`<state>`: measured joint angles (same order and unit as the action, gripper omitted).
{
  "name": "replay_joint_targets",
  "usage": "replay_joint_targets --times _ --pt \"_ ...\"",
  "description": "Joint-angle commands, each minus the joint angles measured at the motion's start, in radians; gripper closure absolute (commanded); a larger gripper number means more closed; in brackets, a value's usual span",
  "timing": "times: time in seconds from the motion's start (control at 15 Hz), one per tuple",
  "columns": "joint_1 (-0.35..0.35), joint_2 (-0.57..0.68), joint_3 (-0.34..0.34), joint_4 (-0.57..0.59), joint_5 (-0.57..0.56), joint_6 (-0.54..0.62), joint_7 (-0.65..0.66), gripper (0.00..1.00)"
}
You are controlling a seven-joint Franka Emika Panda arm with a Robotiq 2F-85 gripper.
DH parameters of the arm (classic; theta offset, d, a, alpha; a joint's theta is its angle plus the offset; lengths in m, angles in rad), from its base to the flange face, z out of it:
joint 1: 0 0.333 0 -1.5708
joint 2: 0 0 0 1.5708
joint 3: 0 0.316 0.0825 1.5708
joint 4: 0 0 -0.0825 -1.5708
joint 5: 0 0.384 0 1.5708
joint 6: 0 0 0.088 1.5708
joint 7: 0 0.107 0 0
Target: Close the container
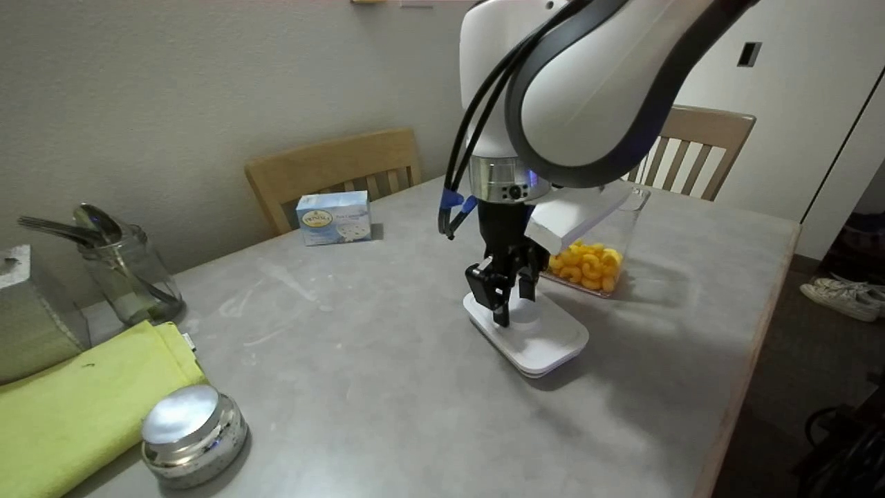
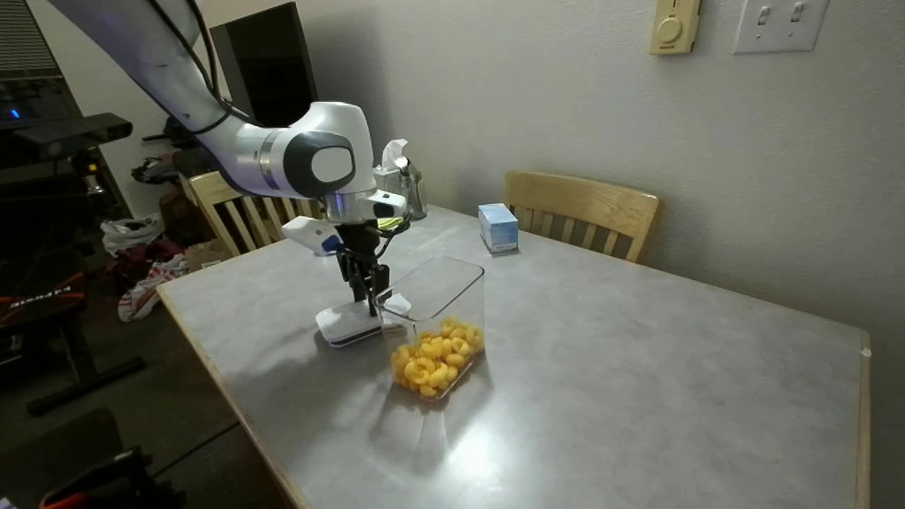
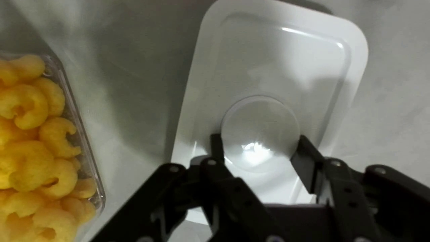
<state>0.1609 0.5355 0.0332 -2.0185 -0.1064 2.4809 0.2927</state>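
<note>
The container is a clear plastic box with yellow-orange food pieces in it. It stands upright with an open top in both exterior views (image 1: 626, 225) (image 2: 463, 300); its edge shows in the wrist view (image 3: 88, 149). The white rounded lid (image 1: 546, 349) is beside the container, also in an exterior view (image 2: 343, 324) and the wrist view (image 3: 268, 60). It lies flat at table height; whether it is slightly raised I cannot tell. My gripper (image 1: 515, 308) (image 3: 259, 141) points down. Its fingers are on both sides of the lid's round knob (image 3: 260, 117), closing on it.
A round metal tin (image 1: 193, 436), a yellow cloth (image 1: 90, 401), a jar of cutlery (image 1: 131, 277) and a tissue box (image 1: 38, 315) stand at one end of the table. A blue tea box (image 1: 335, 218) (image 2: 498, 227) stands near the wall-side chair (image 2: 583, 205).
</note>
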Motion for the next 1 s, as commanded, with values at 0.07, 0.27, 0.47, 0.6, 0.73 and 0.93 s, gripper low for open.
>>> replay_joint_targets --times 0.07,0.27,0.47,0.6,0.73,0.93 --pt "0.002 0.018 -0.011 0.005 0.025 0.013 -0.009 0.72" --pt "0.002 0.006 -0.011 -0.002 0.021 0.014 -0.019 0.72" --pt "0.000 -0.038 -0.006 -0.024 -0.006 0.011 -0.077 0.72" --pt "0.002 -0.069 -0.008 -0.035 -0.039 -0.002 -0.131 0.72" --pt "-0.011 -0.101 0.005 -0.042 -0.045 -0.012 -0.199 0.72" --pt "-0.028 -0.165 0.025 -0.054 -0.048 -0.044 -0.331 0.72"
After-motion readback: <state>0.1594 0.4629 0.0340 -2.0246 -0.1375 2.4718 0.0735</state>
